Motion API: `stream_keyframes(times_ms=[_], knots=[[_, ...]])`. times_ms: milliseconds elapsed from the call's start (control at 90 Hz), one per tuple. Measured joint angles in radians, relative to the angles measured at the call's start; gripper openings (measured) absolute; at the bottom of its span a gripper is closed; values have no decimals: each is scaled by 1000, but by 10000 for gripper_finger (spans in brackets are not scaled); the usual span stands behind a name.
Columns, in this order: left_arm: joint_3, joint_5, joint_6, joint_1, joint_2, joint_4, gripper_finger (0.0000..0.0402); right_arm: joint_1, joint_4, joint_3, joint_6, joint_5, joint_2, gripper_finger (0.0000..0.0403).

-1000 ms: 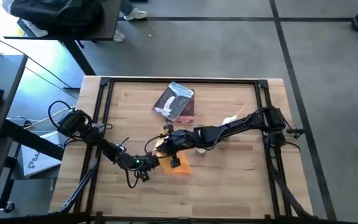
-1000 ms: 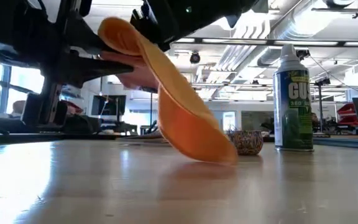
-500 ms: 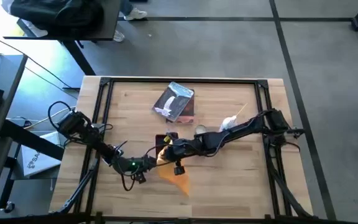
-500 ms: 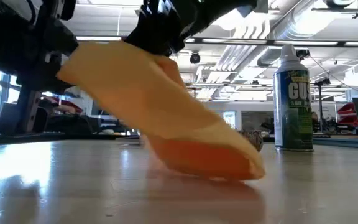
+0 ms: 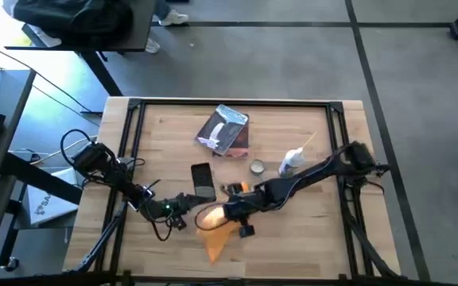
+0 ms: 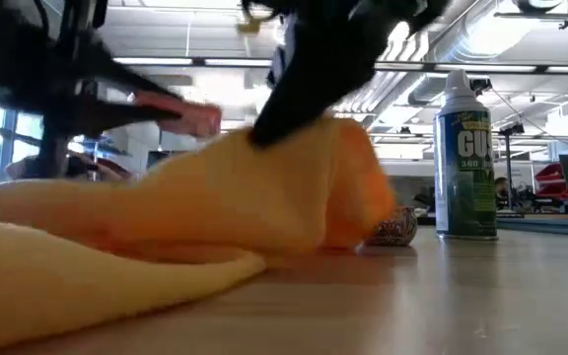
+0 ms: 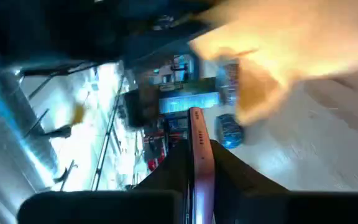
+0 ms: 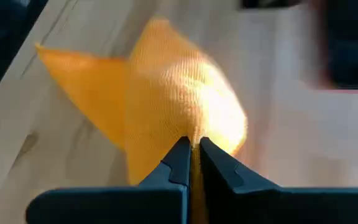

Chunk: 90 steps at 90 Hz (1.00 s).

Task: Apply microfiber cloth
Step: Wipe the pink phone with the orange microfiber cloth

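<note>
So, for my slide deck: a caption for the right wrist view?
Right end effector pinching the orange cloth above the wooden table.

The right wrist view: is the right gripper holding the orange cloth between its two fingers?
Yes, the right gripper has its two dark fingers pinched together on a fold of the microfiber cloth, which spreads over the wooden table.

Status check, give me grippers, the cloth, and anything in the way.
Right gripper shut on microfiber cloth, dragging it on the table. Left gripper shut on a thin pink-edged device, beside the cloth. Spray can stands clear.
</note>
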Motion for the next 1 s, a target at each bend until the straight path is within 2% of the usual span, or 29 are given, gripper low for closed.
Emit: stream_keyframes(times_ms=[133, 256, 422, 533, 744, 1000], knots=[[0, 22, -3, 1, -1, -9, 17, -2, -71, -4, -5, 112, -16, 0], [1, 35, -6, 1, -1, -5, 17, -13, -32, 1, -42, 212, -35, 0], [1, 38, -7, 1, -1, -10, 17, -43, 7, -2, -69, 251, -29, 0], [1, 43, -7, 1, -1, -10, 17, -58, 98, 1, -62, 236, -32, 0], [1, 47, -8, 1, -1, -12, 17, -66, 236, 1, -74, 79, -12, 0], [0, 48, -7, 0, 1, -19, 17, -51, 262, 1, -21, 53, 42, 0]])
